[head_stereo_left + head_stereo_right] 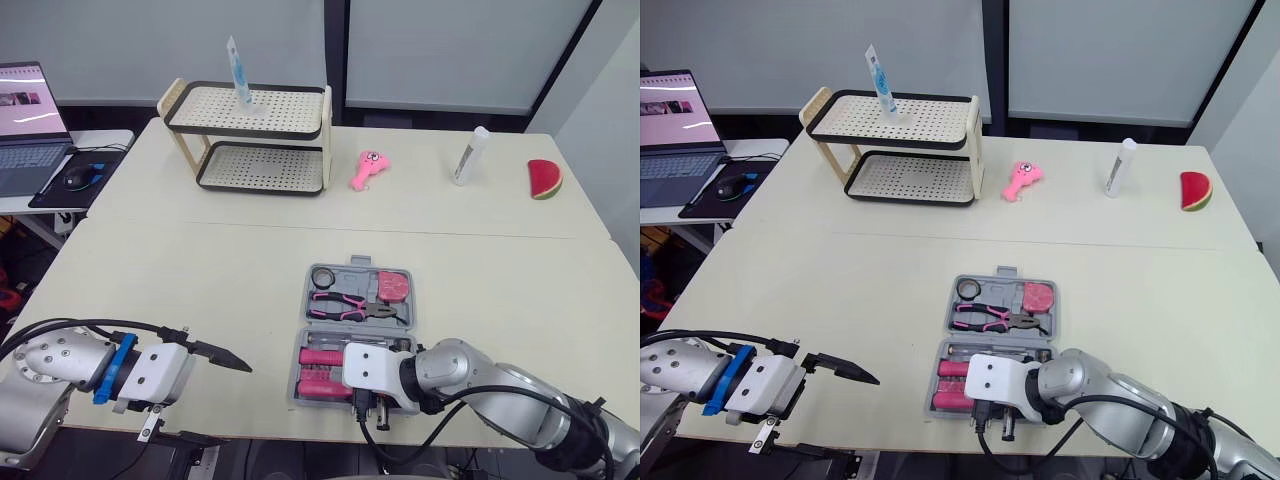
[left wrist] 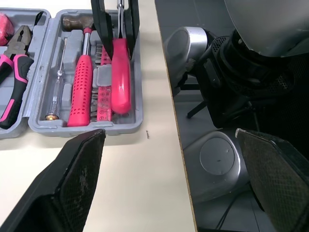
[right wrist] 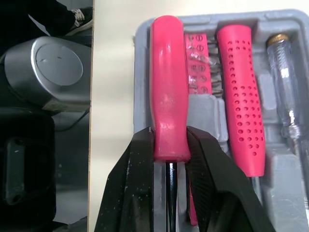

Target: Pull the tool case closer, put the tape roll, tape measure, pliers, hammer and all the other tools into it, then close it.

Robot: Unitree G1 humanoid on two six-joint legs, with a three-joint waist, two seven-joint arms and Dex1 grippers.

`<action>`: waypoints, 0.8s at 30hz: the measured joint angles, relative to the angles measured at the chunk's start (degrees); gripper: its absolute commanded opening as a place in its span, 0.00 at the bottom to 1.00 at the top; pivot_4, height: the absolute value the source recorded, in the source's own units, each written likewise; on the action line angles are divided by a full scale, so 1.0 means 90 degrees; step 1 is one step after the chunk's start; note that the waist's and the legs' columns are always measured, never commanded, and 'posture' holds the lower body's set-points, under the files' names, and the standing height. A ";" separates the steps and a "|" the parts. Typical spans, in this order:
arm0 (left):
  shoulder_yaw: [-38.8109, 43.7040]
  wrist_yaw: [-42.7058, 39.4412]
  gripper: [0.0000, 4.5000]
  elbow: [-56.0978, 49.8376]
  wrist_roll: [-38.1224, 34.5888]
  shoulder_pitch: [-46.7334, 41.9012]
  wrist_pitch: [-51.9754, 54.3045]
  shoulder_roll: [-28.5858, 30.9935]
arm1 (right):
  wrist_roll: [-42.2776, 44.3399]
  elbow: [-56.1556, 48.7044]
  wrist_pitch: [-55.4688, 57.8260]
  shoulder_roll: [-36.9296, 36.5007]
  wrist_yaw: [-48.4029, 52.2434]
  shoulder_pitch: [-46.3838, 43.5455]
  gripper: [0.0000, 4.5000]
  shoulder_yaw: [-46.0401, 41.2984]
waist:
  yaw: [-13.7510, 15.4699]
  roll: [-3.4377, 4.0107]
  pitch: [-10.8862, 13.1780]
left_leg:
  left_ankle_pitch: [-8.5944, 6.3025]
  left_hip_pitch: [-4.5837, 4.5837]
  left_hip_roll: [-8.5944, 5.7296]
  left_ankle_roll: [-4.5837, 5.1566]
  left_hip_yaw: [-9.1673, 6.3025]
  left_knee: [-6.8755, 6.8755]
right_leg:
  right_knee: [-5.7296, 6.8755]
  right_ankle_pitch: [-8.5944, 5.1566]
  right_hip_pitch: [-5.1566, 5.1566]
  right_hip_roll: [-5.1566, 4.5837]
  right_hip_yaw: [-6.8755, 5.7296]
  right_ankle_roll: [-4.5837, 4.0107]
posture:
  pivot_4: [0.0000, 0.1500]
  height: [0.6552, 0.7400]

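Low in the frame, our right pincer [image 3: 170,145] squeezes the smooth, round pink screwdriver [image 3: 169,92] inside the grey plastic tool case [image 1: 400,276]. Lower left, our left pincer [image 2: 169,135] stands wide apart.

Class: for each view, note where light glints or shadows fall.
Right wrist view: a pale sheen streaks the handle of the pink plastic screwdriver clamped in the right gripper. Left wrist view: the same sheen. Left eye view: the grey laptop screen glows.

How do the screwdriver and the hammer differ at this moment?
The screwdriver has a smooth handle; the hammer handle is dotted with holes. The right gripper clamps the screwdriver; the hammer lies free. Both are pink-handled, lying parallel in the case.
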 measured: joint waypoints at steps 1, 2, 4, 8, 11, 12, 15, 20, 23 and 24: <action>0.0000 0.0011 1.00 -0.0006 -0.0002 0.0001 0.0004 0.0000 | 0.0002 0.0015 -0.0006 0.0012 -0.0003 0.0015 0.15 0.0005 | -0.0001 0.0000 0.0000 | 0.0000 0.0000 0.0000 0.0000 0.0000 0.0000 | 0.0001 0.0000 0.0000 0.0000 0.0000 0.0000 | 1.00 0.94; 0.0000 0.0033 1.00 -0.0009 -0.0004 0.0004 0.0007 0.0000 | 0.0003 0.0020 -0.0011 0.0029 -0.0013 0.0031 0.15 0.0006 | -0.0002 0.0000 0.0000 | 0.0000 0.0000 0.0000 0.0000 0.0000 0.0001 | 0.0001 0.0000 0.0000 0.0000 0.0000 0.0000 | 1.00 0.94; 0.0000 0.0083 1.00 -0.0011 -0.0004 0.0006 0.0010 0.0000 | -0.0008 0.0051 -0.0022 0.0103 -0.0066 0.0051 0.15 0.0048 | -0.0003 -0.0001 -0.0001 | 0.0000 0.0001 0.0000 0.0000 -0.0002 0.0001 | 0.0003 0.0000 0.0000 0.0001 0.0000 0.0000 | 1.00 0.94; 0.0000 0.0118 1.00 -0.0021 -0.0008 0.0006 0.0017 0.0000 | -0.0080 0.0200 -0.0111 0.0168 -0.0146 0.0058 0.15 0.0124 | -0.0003 -0.0001 -0.0001 | 0.0000 0.0001 0.0000 0.0000 -0.0001 0.0003 | 0.0003 0.0001 0.0001 0.0001 0.0000 0.0000 | 1.00 0.94; -0.0001 0.0129 1.00 -0.0022 -0.0009 -0.0007 0.0024 0.0000 | -0.0137 0.0281 -0.0148 0.0173 -0.0154 0.0059 0.31 0.0138 | -0.0003 -0.0001 -0.0001 | 0.0000 0.0001 0.0000 0.0000 -0.0002 0.0003 | 0.0003 0.0001 0.0001 0.0001 -0.0001 0.0000 | 1.00 0.94; -0.0002 0.0138 1.00 -0.0022 -0.0009 -0.0012 0.0026 -0.0001 | -0.0162 0.0282 -0.0157 0.0198 -0.0161 0.0059 0.36 0.0137 | -0.0004 -0.0001 -0.0001 | 0.0000 0.0001 0.0001 0.0000 -0.0002 0.0003 | 0.0004 0.0001 0.0001 0.0002 -0.0001 0.0000 | 1.00 0.94; -0.0005 0.0184 1.00 -0.0023 -0.0009 -0.0041 0.0039 -0.0003 | -0.0121 0.0266 -0.0156 0.0312 -0.0133 0.0058 0.52 0.0034 | -0.0005 -0.0001 -0.0001 | 0.0000 0.0001 0.0001 0.0000 -0.0004 0.0003 | 0.0005 0.0001 0.0001 0.0002 -0.0002 0.0000 | 1.00 0.94; -0.0015 0.0253 1.00 -0.0028 -0.0009 -0.0073 0.0087 -0.0005 | 0.0285 -0.0201 -0.0132 0.0119 0.0176 0.0034 0.62 -0.0385 | -0.0003 -0.0002 -0.0001 | 0.0000 0.0001 0.0000 0.0000 -0.0004 0.0005 | 0.0005 0.0002 0.0004 0.0002 -0.0002 0.0002 | 1.00 0.94; -0.0029 0.0271 1.00 -0.0028 -0.0009 -0.0096 0.0145 -0.0019 | 0.0416 -0.0312 -0.0251 -0.0003 0.0316 0.0031 0.51 -0.0593 | -0.0005 -0.0003 -0.0002 | 0.0000 0.0005 0.0001 0.0000 -0.0005 0.0005 | 0.0008 0.0002 0.0004 0.0003 -0.0004 0.0001 | 1.00 0.94; -0.0035 0.0279 1.00 -0.0031 -0.0009 -0.0104 0.0152 -0.0025 | 0.0413 -0.0284 -0.0325 -0.0033 0.0321 0.0033 0.47 -0.0589 | -0.0006 -0.0003 -0.0002 | 0.0000 0.0005 0.0001 0.0001 -0.0006 0.0005 | 0.0009 0.0002 0.0004 0.0003 -0.0004 0.0001 | 1.00 0.94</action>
